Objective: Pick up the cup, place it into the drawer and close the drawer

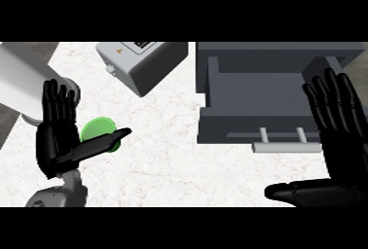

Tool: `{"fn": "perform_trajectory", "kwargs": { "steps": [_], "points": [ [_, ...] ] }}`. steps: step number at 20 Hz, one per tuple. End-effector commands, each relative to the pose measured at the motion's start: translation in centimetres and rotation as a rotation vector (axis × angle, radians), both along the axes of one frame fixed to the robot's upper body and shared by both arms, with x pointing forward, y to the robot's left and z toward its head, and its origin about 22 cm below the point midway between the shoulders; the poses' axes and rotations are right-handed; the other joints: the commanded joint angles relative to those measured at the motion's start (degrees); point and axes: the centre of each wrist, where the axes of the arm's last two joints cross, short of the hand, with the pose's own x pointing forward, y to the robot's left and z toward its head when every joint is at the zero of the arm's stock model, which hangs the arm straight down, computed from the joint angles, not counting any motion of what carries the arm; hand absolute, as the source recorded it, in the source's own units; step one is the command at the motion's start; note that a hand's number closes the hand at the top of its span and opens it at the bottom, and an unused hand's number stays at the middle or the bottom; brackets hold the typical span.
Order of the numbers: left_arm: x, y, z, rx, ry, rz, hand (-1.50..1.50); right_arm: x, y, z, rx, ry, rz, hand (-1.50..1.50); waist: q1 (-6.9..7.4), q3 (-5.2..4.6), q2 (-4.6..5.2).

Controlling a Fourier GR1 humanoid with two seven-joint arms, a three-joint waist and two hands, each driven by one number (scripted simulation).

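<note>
A green cup (96,129) stands on the white counter at the left, partly hidden behind my left hand (59,136). That hand is open, fingers straight up, its thumb stretched right across the cup's lower side. The grey drawer (251,97) is pulled open at the upper right, its inside bare, with a light handle (286,144) on its front. My right hand (334,141) is open at the right edge, fingers up over the drawer's right side and thumb pointing left low in the view.
A light grey box-shaped appliance (142,61) sits tilted at the top centre. A pale cylinder (22,82) stands at the upper left. White marbled counter (173,165) spreads between the two hands.
</note>
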Motion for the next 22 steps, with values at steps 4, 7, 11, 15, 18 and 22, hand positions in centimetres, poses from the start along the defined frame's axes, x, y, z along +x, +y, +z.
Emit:
{"fn": "perform_trajectory", "kwargs": {
  "steps": [4,7,11,15,18,22],
  "points": [
    [-2.0,-0.6,-3.9,0.017,0.057,0.065,-1.50,-0.6,-0.4,-0.6,-0.010,0.011,0.014,-1.50,-0.08,0.00,0.00],
    [-2.8,3.4,-4.8,-0.003,0.083,0.066,-1.50,0.3,0.2,1.3,-0.010,-0.008,-0.001,-1.50,0.14,0.00,0.00],
    [-0.1,1.4,-7.3,0.017,0.089,0.078,-1.50,-0.5,-1.2,1.8,-0.019,-0.001,0.014,-1.50,-0.22,-0.01,0.04],
    [-0.8,3.2,-9.2,-0.019,0.106,0.061,-1.50,0.5,1.0,-0.6,-0.022,0.011,0.024,-1.50,-0.04,0.00,0.05],
    [-1.3,2.1,-10.4,-0.006,0.122,0.072,-1.50,1.4,-0.9,-0.1,-0.009,0.002,0.014,-1.50,0.01,0.01,0.03],
    [-3.0,5.7,-12.2,-0.016,0.120,0.091,-1.50,-0.5,-0.9,0.2,0.004,0.001,0.021,-1.50,-0.03,0.00,0.01]
  ]
}}
